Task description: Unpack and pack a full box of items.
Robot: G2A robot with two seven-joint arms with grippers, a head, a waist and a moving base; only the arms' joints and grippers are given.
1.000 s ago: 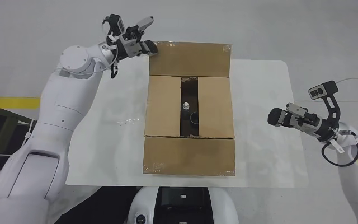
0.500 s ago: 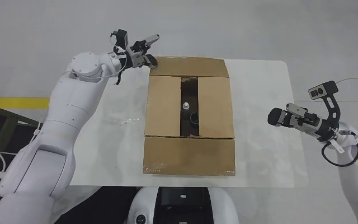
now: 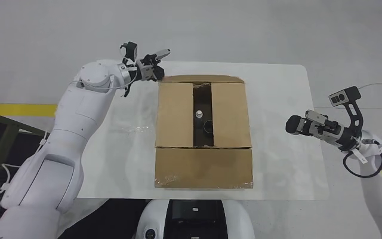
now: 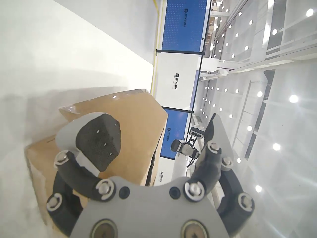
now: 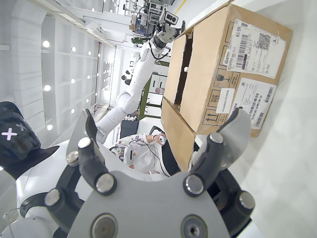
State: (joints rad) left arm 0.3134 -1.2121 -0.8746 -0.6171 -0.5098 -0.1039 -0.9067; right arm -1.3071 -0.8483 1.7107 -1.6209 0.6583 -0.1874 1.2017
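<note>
- Top view: the cardboard box sits in the middle of the desk. Its two side flaps are nearly shut, with a dark slot between them.
- The near flap lies spread toward 6 o'clock.
- A white-capped bottle and a dark round thing show through the slot.
- The left pincer presses the far flap down at the box's 11 o'clock corner. Its fingers are spread wide and grip nothing.
- The right pincer hangs at 3 o'clock, well apart from the box. Its fingers are apart and empty.
</note>
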